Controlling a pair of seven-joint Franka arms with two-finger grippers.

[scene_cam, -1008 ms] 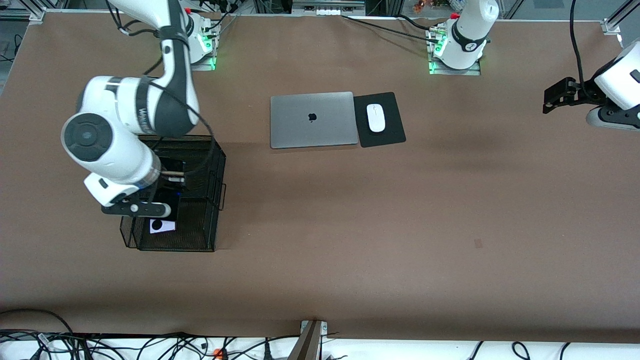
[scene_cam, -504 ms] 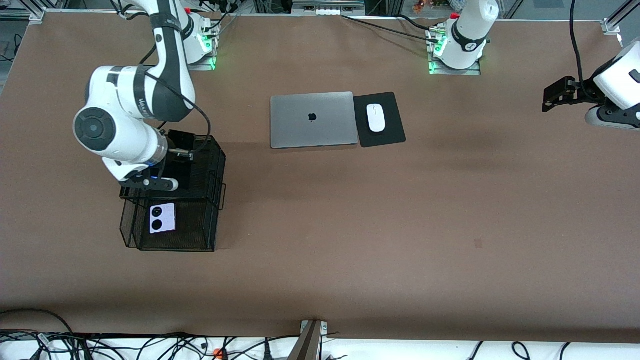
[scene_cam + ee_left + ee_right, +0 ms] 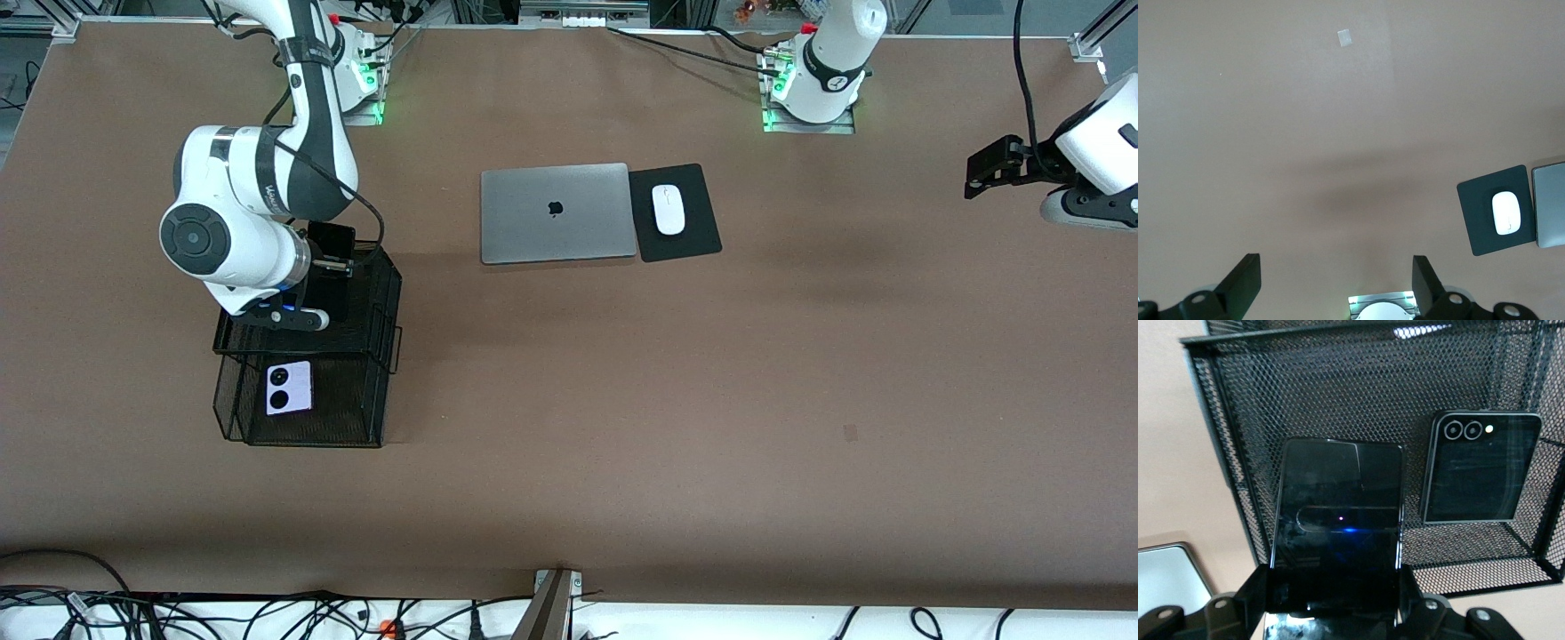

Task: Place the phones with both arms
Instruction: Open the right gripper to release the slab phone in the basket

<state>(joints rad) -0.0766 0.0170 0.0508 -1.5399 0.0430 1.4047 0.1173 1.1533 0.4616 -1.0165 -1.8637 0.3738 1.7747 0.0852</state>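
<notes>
The right gripper pinches a black phone over the mesh basket; it should lower squarely beside the folded phone. At three o'clock on the table, the left gripper waits, spread.

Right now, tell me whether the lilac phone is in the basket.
In: the lilac phone lies flat inside the mesh basket.

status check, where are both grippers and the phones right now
Right gripper shut on long black phone, over mesh basket. Left gripper open, waiting at its table end. Folded black phone and lilac phone in basket. Nothing blocking.
</notes>
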